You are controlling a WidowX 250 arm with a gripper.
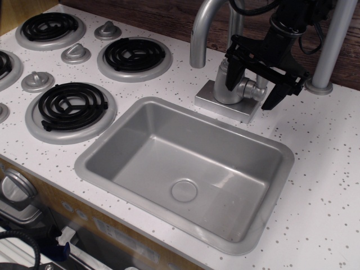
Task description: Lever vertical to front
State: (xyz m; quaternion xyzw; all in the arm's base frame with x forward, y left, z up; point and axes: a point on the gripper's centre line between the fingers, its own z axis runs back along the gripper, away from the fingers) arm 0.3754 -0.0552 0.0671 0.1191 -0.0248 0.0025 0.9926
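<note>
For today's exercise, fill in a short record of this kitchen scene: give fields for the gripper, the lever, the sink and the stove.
gripper: black robot gripper, fingers spread either side of the faucet hub, jaws open
lever: small matte silver faucet handle, hub visible between the fingers, rod mostly hidden
sink: grey metal rectangular basin, nothing inside, round drain
stove: black coil burners with conical silver knobs, at left

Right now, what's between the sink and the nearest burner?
Only bare speckled countertop between the sink and burner, in the single camera view.
</note>
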